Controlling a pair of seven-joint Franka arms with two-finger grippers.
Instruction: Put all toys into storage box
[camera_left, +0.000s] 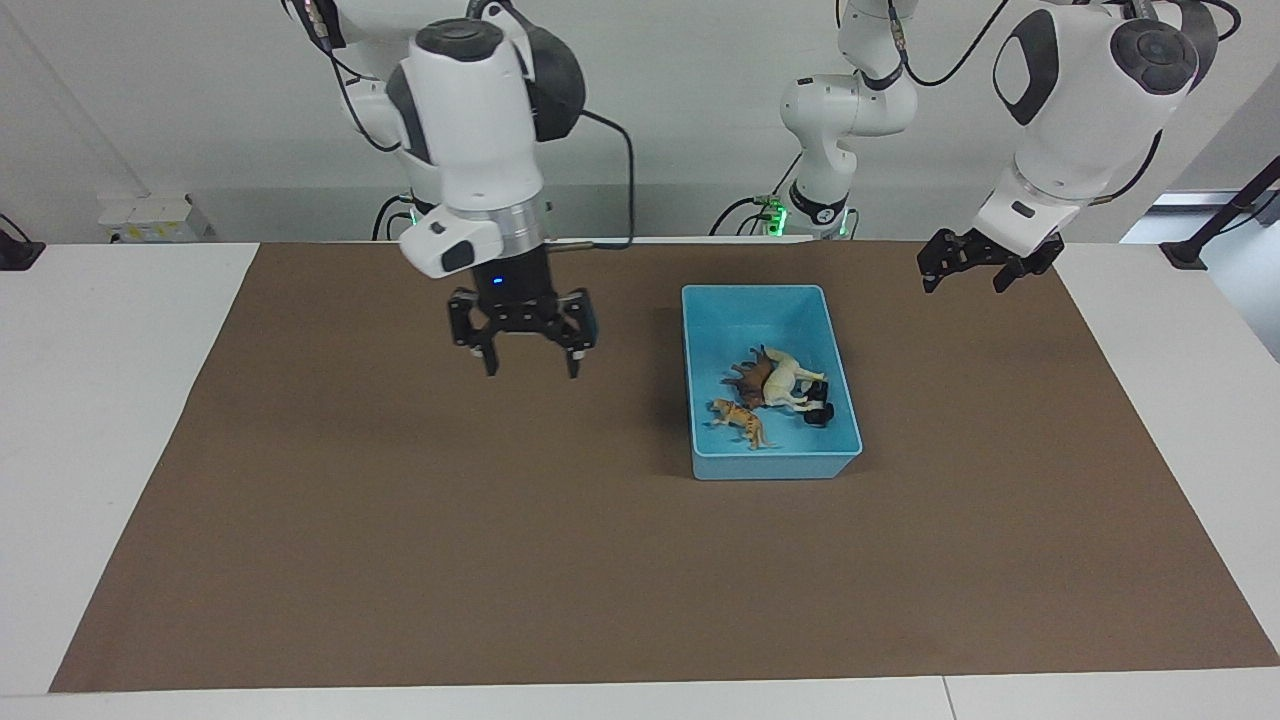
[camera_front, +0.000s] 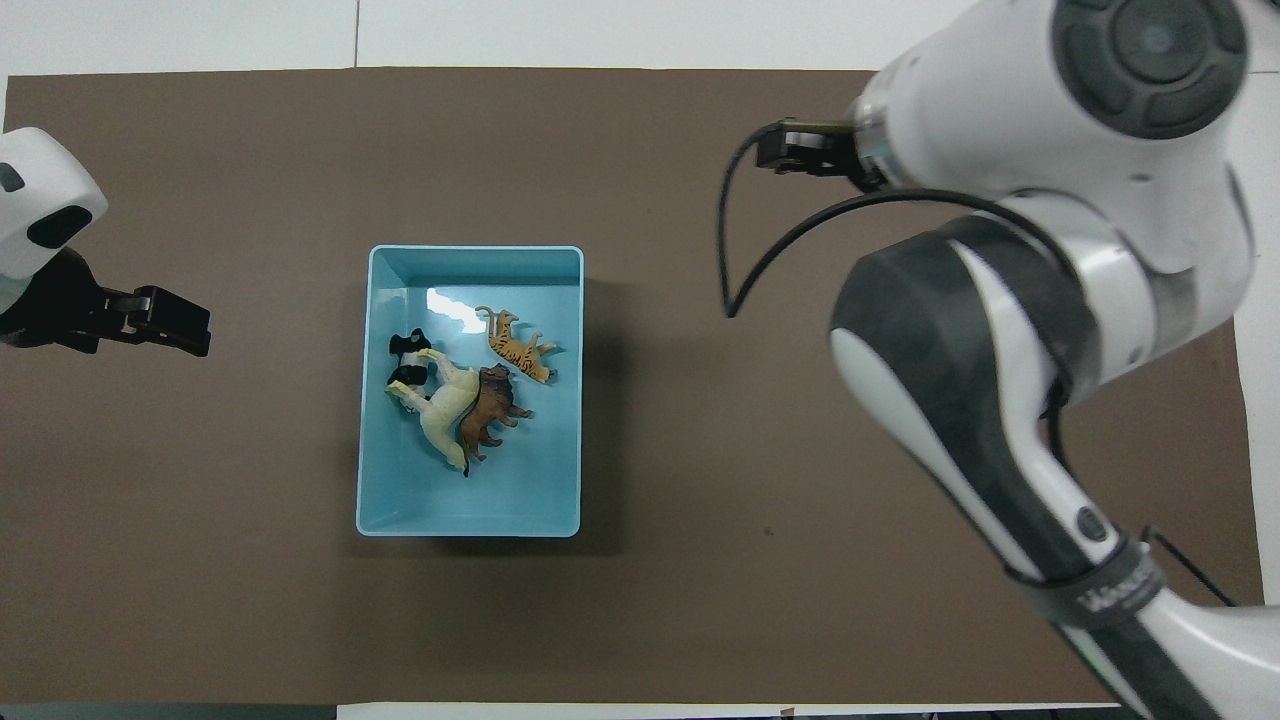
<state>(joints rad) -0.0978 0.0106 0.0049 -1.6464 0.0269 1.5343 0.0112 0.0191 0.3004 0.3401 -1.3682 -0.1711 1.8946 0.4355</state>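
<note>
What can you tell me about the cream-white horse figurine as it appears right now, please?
The cream-white horse is a small figurine that looks like moulded plastic, lying on its side inside the light-blue storage box, legs out sideways. It rests against the brown animal along its back and partly overlaps the black-and-white panda. The orange tiger lies apart from it. No gripper touches it.

I've got one high camera facing the robots across the table (camera_left: 640, 500), another steeply down from above their end, both set well back, sharing the whole brown mat (camera_front: 640, 620).
</note>
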